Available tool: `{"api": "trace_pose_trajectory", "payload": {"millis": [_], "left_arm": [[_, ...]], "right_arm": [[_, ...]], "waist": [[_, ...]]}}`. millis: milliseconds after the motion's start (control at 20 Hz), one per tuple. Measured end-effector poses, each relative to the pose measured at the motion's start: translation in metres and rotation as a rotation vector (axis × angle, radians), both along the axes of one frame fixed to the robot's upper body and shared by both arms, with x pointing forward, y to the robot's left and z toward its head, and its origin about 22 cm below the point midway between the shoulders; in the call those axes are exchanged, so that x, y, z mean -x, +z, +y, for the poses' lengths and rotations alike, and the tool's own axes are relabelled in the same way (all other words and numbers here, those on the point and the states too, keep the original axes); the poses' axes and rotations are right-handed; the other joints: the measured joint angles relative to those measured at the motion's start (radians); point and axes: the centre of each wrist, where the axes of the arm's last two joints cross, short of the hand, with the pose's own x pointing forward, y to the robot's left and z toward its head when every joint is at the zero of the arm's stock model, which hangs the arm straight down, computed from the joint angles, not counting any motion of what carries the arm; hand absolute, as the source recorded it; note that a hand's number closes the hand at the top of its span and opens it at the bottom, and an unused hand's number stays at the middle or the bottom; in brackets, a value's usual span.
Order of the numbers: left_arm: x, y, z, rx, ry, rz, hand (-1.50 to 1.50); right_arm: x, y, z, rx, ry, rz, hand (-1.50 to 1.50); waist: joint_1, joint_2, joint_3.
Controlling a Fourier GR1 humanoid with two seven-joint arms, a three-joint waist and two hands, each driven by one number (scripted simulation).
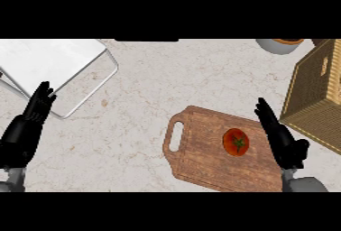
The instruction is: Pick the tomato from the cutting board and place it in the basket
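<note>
Our right hand [283, 140] (fingers straight, spread) stands beside the tomato [235, 141]; we fear a careless sweep could roll it off the board [200, 153].

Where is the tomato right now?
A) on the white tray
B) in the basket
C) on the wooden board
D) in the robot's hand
C: the tomato lies on the board, beside the open right hand, outside the basket.

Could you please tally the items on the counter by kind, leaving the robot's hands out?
tomato: 1
cutting board: 1
wicker basket: 1
grey bowl: 1
white tray: 1
Total: 5
</note>
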Motion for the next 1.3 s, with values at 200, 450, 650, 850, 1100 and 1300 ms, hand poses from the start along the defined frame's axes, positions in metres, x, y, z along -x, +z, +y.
{"api": "trace_pose_trajectory", "payload": {"millis": [200,450,650,850,1100,1300], "left_arm": [[-0.002,0.001,-0.013,0.003,-0.074,0.006,0.00],[-0.010,0.008,-0.029,-0.003,-0.190,-0.013,0.00],[-0.020,0.008,-0.037,-0.002,-0.229,-0.015,0.00],[-0.022,0.006,-0.046,0.004,-0.238,-0.010,0.00],[-0.022,0.004,-0.045,0.003,-0.230,0.005,0.00],[-0.021,0.004,-0.040,-0.003,-0.222,0.006,0.00]], "right_arm": [[-0.015,0.021,-0.010,0.001,0.125,-0.118,1.50],[-0.035,0.069,0.010,-0.004,0.477,-0.440,-1.50],[-0.013,0.050,0.058,0.011,0.580,-0.596,-1.50],[0.017,0.042,0.076,0.158,0.491,-0.653,-1.50],[0.032,0.073,0.063,0.408,0.288,-0.708,-1.50],[0.041,0.109,0.036,0.651,0.187,-0.690,-1.50]], "waist": [[0.004,-0.019,0.019],[0.006,-0.031,0.028],[-0.002,-0.031,0.029],[-0.009,-0.035,0.028],[-0.031,-0.043,0.026],[-0.037,-0.046,0.024]]}}
